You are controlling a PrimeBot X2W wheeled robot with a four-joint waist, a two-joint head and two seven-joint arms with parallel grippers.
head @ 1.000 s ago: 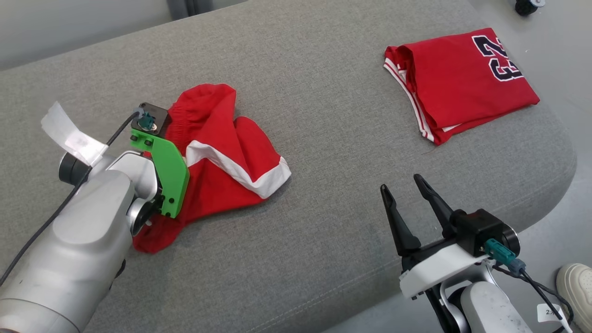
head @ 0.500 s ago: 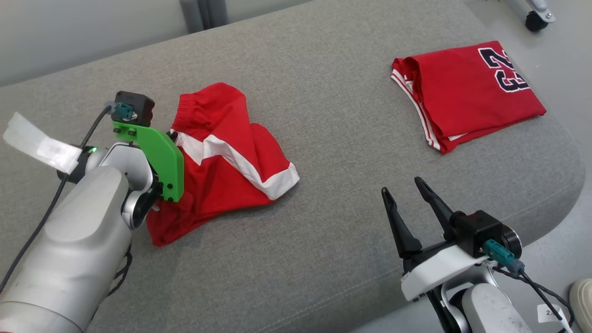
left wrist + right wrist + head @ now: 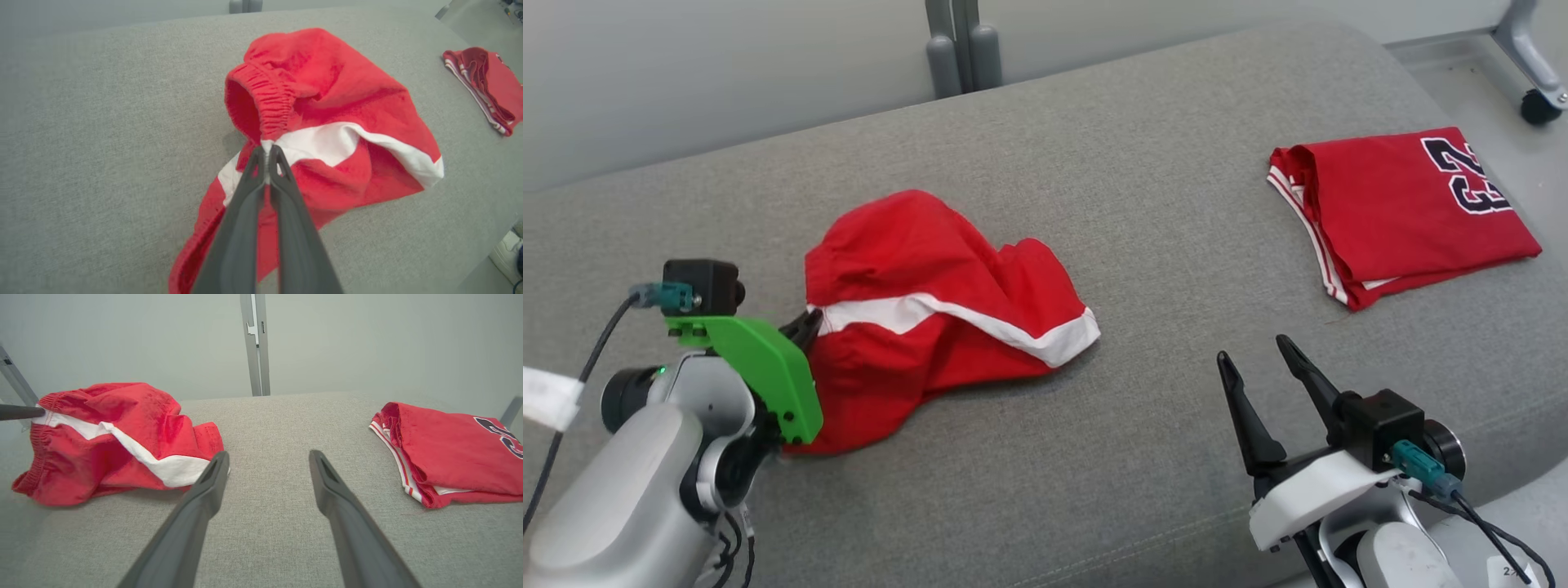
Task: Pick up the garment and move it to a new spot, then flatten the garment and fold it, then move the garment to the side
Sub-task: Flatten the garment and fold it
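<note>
Left claw (image 3: 267,150) is now squeezing the red shorts (image 3: 915,245) and tugging them up; right claw (image 3: 1254,351) is staying wide

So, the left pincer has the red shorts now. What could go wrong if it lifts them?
1. The left pincer pinches only a thin edge of the shorts by the waistband; the fabric may slip out.
2. The shorts are crumpled, so one-point lifting may leave them bunched.
3. Dragging them far right could disturb the folded jersey.
</note>
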